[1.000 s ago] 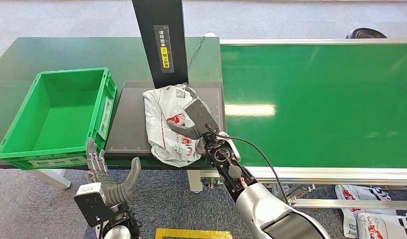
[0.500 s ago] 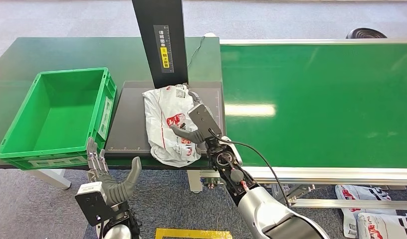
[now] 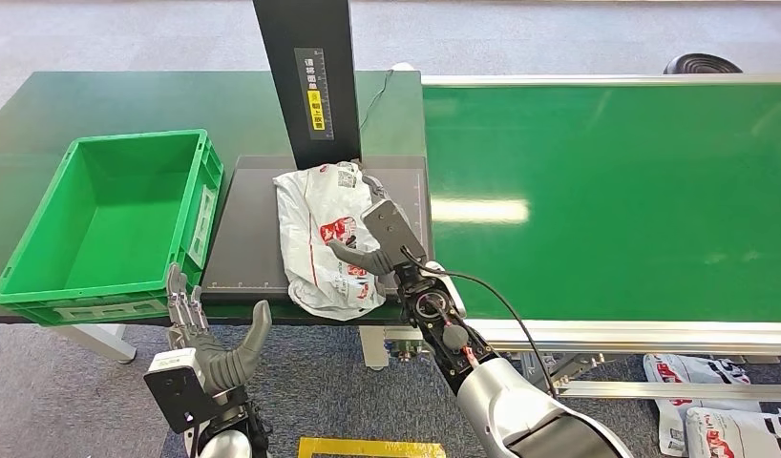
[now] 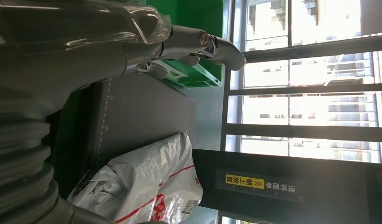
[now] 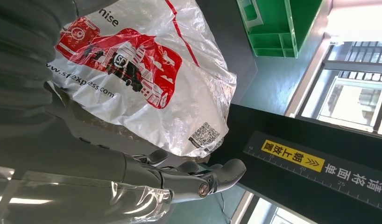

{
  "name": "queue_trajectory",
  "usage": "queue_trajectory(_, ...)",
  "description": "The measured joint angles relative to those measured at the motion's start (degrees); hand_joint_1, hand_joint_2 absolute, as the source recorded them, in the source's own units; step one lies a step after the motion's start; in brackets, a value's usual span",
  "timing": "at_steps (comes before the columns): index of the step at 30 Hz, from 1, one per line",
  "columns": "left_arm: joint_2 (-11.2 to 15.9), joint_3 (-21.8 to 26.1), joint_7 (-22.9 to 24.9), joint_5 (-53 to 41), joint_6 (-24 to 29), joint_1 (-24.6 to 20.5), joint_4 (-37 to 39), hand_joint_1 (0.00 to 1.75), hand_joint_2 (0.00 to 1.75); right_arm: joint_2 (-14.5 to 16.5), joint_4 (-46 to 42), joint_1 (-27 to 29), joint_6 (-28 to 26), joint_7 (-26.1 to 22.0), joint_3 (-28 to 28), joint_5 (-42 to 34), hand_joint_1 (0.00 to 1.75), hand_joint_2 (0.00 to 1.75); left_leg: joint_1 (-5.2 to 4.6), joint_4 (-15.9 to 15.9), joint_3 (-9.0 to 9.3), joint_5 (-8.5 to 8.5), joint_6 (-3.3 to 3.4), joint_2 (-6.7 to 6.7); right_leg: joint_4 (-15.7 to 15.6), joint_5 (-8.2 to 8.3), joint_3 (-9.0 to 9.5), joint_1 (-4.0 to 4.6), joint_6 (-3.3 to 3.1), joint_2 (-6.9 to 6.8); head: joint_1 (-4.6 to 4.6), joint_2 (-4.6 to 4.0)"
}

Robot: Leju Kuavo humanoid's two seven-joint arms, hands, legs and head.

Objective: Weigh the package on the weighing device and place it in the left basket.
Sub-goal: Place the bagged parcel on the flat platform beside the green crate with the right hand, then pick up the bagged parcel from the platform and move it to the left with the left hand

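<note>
The white plastic package [image 3: 320, 229] with red print lies on the black weighing plate [image 3: 248, 229], in front of the scale's black post [image 3: 306, 76]. My right hand [image 3: 382, 239] is at the package's right side, fingers spread, with the thumb over its edge; it grips nothing. The right wrist view shows the package [image 5: 142, 79] beside the extended fingers [image 5: 217, 175]. My left hand [image 3: 210, 343] hangs open in front of the table's front edge, by the green basket's front right corner. In the left wrist view the package [image 4: 147, 186] sits on the plate [image 4: 142, 112].
The green basket holds nothing and stands to the left of the plate on the dark green table [image 3: 100, 105]. A wide green conveyor belt [image 3: 606, 191] runs to the right. More white packages [image 3: 721, 420] lie on the floor at the lower right.
My right hand has shifted only slightly and is now moving. The package and my left hand have not moved.
</note>
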Motion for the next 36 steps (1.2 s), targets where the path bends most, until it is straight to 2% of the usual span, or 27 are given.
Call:
queue_trajectory(4,0.0,0.0,0.0,-0.2,0.0,0.0,0.0,0.0,1.75,-0.5,-1.8,0.9,-1.9,-3.3,-0.4,-1.9,0.0,1.75,0.0,0.0,0.0,0.0,0.0,-0.01,0.0,0.0,0.0,0.0,0.0,-0.01,0.0,0.0)
queue_trajectory(7,0.0,0.1,0.0,-0.4,0.0,0.0,0.0,0.0,1.75,-1.9,-6.4,2.5,-3.1,-5.7,-0.8,-3.5,0.0,1.75,0.0,0.0,0.0,0.0,0.0,-0.01,0.0,0.0,0.0,0.0,0.0,-0.01,0.0,0.0)
queue_trajectory(12,0.0,0.3,0.0,-0.5,0.0,0.0,0.0,0.0,1.75,-4.8,-16.9,6.4,-3.3,-5.7,-0.9,-5.2,0.0,1.75,-0.01,0.0,-0.01,-0.01,0.01,-0.07,0.0,-0.01,0.0,-0.01,0.01,-0.03,-0.01,0.0)
queue_trajectory(14,0.1,0.4,0.0,-0.8,0.1,0.2,0.0,0.0,1.75,-5.9,-23.1,10.3,-3.3,-6.3,-1.0,-7.1,0.0,1.75,0.02,0.0,0.03,-0.07,-0.03,-0.15,0.0,-0.1,0.06,0.02,-0.03,-0.07,0.01,0.0)
queue_trajectory(17,0.4,0.5,0.0,-1.3,0.3,0.4,-0.1,0.0,1.75,-6.5,-32.6,20.1,-3.9,-8.4,-0.9,-10.7,0.0,1.75,0.09,0.0,0.1,-0.25,-0.12,-0.26,0.0,-0.25,0.16,0.08,-0.08,-0.08,0.0,0.0)
queue_trajectory(21,0.6,0.5,0.0,-2.0,0.4,0.6,-0.1,0.0,1.75,-6.8,-40.8,29.5,-4.3,-9.1,0.0,-14.0,0.0,1.75,0.09,0.0,0.06,-0.35,-0.17,-0.22,0.0,-0.34,0.08,0.09,-0.11,-0.06,0.0,0.0)
queue_trajectory(27,0.8,0.5,0.0,-3.4,0.5,1.2,0.0,0.0,1.75,-6.8,-46.1,36.4,-2.9,-9.2,0.8,-15.6,0.0,1.75,0.09,0.0,0.06,-0.36,-0.15,-0.23,0.0,-0.37,0.1,0.08,-0.1,-0.07,0.0,0.0)
queue_trajectory(36,0.9,0.5,0.0,-3.8,0.5,1.8,0.0,0.0,1.75,-6.8,-48.4,39.4,-2.2,-9.2,0.9,-15.5,0.0,1.75,0.09,0.0,0.09,-0.36,-0.15,-0.23,0.0,-0.37,0.11,0.09,-0.1,-0.06,0.01,0.0)
